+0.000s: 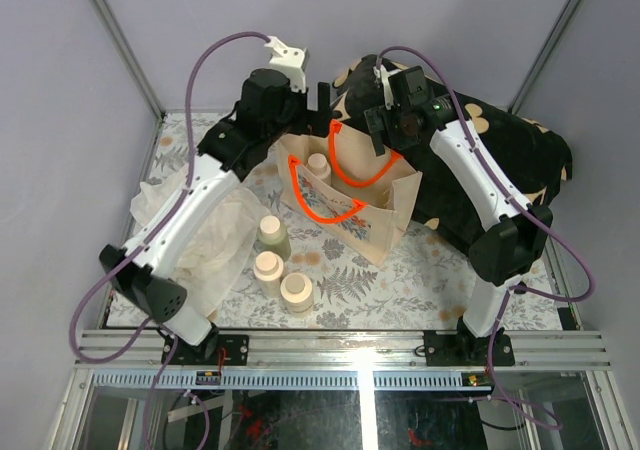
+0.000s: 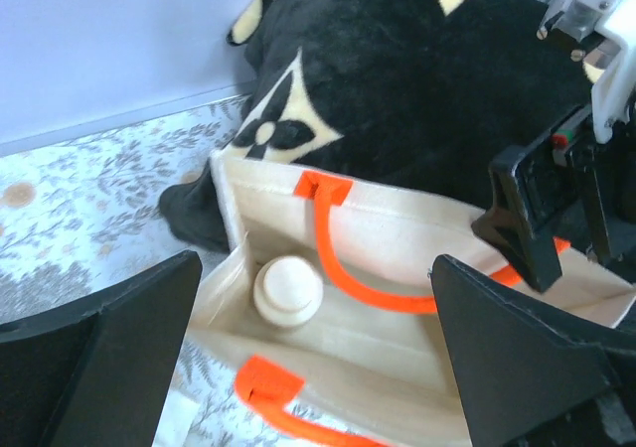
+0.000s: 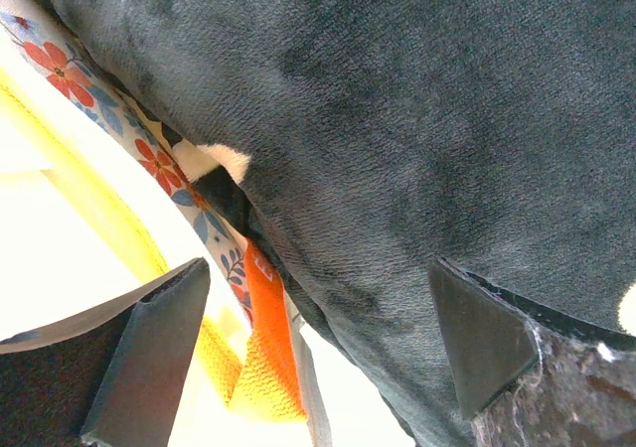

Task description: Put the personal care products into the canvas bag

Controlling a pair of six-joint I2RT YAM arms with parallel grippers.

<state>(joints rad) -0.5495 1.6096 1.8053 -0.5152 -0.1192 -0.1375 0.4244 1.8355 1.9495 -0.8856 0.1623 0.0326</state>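
Nearest, along the front edge, runs the metal rail (image 1: 340, 345) with both arms bolted to it. Just beyond it, left of centre, three of the personal care products (image 1: 268, 266) stand upright in a tight cluster on the fern-print table cover (image 1: 430, 270). The farthest of the three has the greenest body.

A fourth bottle (image 2: 288, 290) stands inside the canvas bag (image 1: 375, 232), at the bag's left end, with its round cream cap and upper body showing from above. The bag sits mid-table with its mouth wide, and its orange handles (image 1: 330, 212) flop across the opening.

The left gripper (image 2: 313, 273) hangs over the bag's left end above that bottle, its fingers wide apart and holding nothing. The right gripper (image 3: 318, 268) is at the bag's far rim. Its fingers are also spread, with the bag's edge, a strip of orange handle and dark plush showing between them.

A black cloth (image 1: 500, 160) with tan flower marks is heaped against the bag's far right side. A white plastic bag (image 1: 215, 245) lies crumpled on the left, under the left arm.
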